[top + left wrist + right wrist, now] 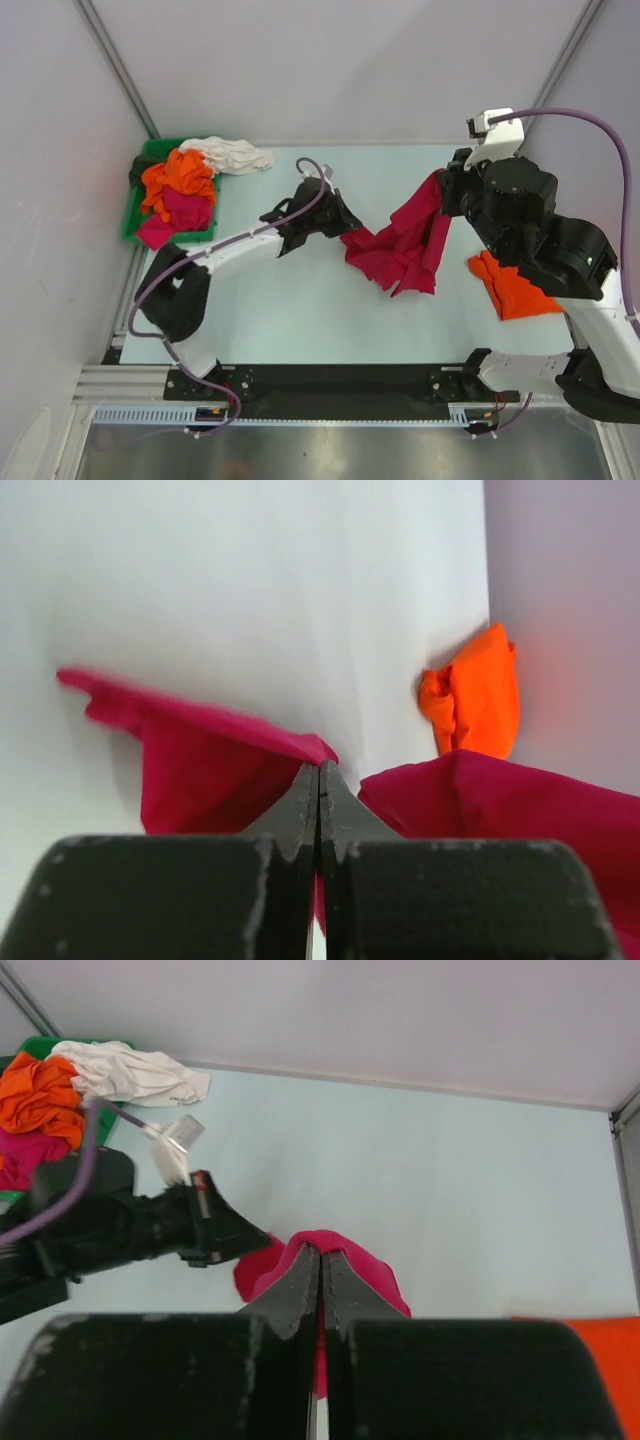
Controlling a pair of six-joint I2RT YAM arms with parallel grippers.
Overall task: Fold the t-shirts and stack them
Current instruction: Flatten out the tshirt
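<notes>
The crimson-red t-shirt (405,245) hangs bunched between both grippers above the table middle. My left gripper (345,228) is shut on its left edge; the cloth (210,765) spreads past the shut jaws. My right gripper (440,190) is shut on its upper right part, and red cloth (345,1260) wraps the tips. A folded orange t-shirt (512,287) lies on the table at the right, under my right arm, and shows in the left wrist view (475,695). Orange (180,175), magenta (185,212) and white (232,155) t-shirts are heaped at the green bin.
The green plastic bin (135,215) stands at the far left against the wall. White enclosure walls close the back and both sides. The arm bases sit on the black rail at the near edge.
</notes>
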